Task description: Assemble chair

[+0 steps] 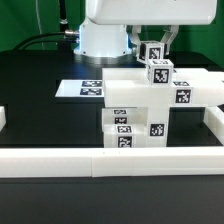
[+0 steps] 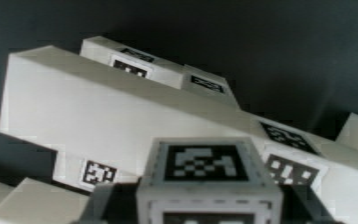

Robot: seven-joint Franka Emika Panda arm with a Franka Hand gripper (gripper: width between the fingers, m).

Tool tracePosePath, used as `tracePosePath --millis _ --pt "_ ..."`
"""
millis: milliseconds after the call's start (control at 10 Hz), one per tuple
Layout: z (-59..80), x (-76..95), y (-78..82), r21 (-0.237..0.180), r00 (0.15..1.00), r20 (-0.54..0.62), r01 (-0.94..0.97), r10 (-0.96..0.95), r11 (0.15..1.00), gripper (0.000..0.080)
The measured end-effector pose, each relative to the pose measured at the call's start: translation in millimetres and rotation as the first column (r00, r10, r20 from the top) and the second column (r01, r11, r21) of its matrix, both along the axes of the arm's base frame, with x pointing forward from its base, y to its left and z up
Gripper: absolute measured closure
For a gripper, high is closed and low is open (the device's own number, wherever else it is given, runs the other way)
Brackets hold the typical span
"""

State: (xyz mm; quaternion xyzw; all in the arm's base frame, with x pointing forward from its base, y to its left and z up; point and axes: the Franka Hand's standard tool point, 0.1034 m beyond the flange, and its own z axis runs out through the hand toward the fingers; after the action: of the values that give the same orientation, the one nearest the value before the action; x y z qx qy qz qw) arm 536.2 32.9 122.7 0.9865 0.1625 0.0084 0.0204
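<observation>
While the claw [image 1: 152,50] is pinched shut on a small white tagged block [image 1: 158,71], that block sits on top of the chair [image 1: 140,112], near the middle of the black surface [image 1: 40,105]. The chair is a chunky stack of shiny white parts with black-and-white square tags. Behind it, flat on the surface, lies the marker board [image 1: 85,88]. Long plain white rails [image 1: 110,159] run along the front and both sides, and the chair stands close behind the front one. The robot's white base [image 1: 100,38] stands at the back, with black cables beside it. In the wrist view, the block [image 2: 201,165] shows up close above a wide white panel [image 2: 105,105].
</observation>
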Motion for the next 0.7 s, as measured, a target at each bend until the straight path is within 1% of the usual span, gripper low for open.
tracePosePath --millis 200,400,700 --pt "-0.9 -0.7 -1.2 0.0 1.0 -0.007 0.006 -0.006 1.0 0.0517" --pt "-7.8 2.0 -2.7 -0.012 1.0 0.004 0.002 -0.002 1.0 0.0517" --pt "-7.6 4.1 -2.5 -0.013 1.0 0.015 0.001 -0.001 1.0 0.0517"
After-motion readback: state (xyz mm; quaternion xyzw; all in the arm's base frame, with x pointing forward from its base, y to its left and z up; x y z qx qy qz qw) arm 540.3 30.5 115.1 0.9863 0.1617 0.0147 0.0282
